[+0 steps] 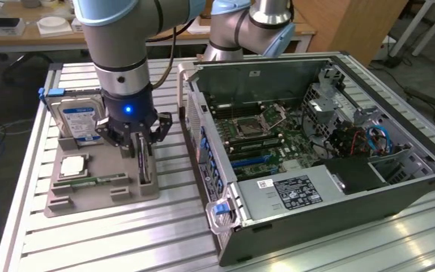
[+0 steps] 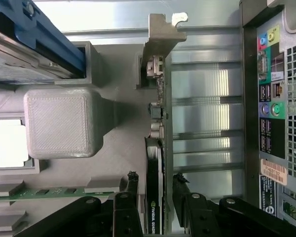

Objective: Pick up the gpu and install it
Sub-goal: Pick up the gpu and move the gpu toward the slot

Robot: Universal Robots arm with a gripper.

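Gripper [image 1: 139,146]: part open, astride the gpu [image 1: 143,165], nothing gripped.
Wrist view: fingers [image 2: 133,183] either side of the card's upper edge, a narrow gap on each side; silvery end bracket [image 2: 164,34] at the far end; case rear ports [image 2: 271,108] alongside.
Gpu: upright on edge in a slot of the grey tray [image 1: 89,197], near the hard drive [image 1: 77,116].
Exterior view: arm [image 1: 123,62] vertical, wrist pointing straight down; open computer case [image 1: 316,187] at the exterior view's right, motherboard [image 1: 267,133] exposed.

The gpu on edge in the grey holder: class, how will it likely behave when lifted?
Probably stiff: the gpu is a board with a metal bracket. Likely tips once free of the holder, being thin, on edge. Exposed components look fragile.
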